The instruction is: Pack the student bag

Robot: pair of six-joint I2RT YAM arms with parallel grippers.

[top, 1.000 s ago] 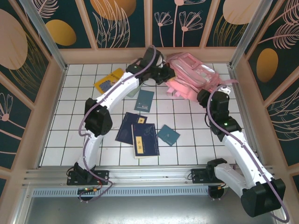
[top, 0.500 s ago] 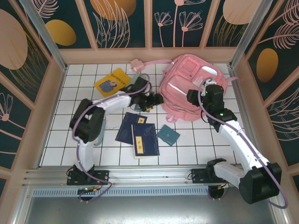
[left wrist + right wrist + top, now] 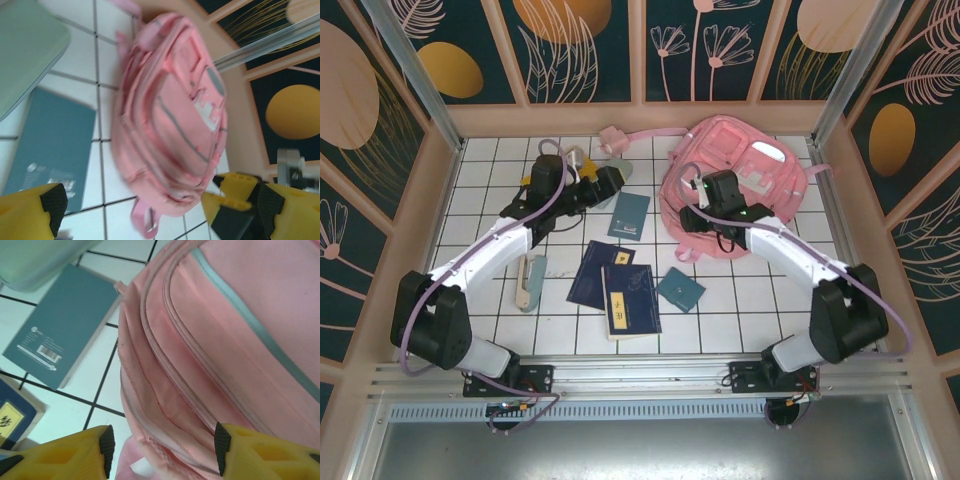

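Note:
The student bag [image 3: 740, 180] is a large glossy pink backpack lying flat at the back right of the tiled table. My left gripper [image 3: 608, 182] hovers left of it, open and empty. In the left wrist view the bag [image 3: 170, 120] lies beyond the wide-apart yellow fingers [image 3: 30, 212] of that gripper [image 3: 132, 210]. My right gripper [image 3: 692, 217] is low over the bag's near-left edge. In the right wrist view that gripper [image 3: 162, 447] is open, and the bag's zipped seam [image 3: 165, 385] lies between its fingers with neither pad touching the fabric.
A teal notebook [image 3: 629, 215] lies left of the bag, with a pale-green pencil case [image 3: 619, 170] behind it. Two dark blue books [image 3: 615, 285] and a small teal booklet [image 3: 680, 290] lie mid-table. A grey-green oblong item [image 3: 528, 282] lies at the left. A loose pink strap [image 3: 620, 135] runs along the back wall.
The left gripper has let go of the bag, opened wide and drawn back to the left. The bag has dropped flat. The right arm has swung left over the bag's near edge.

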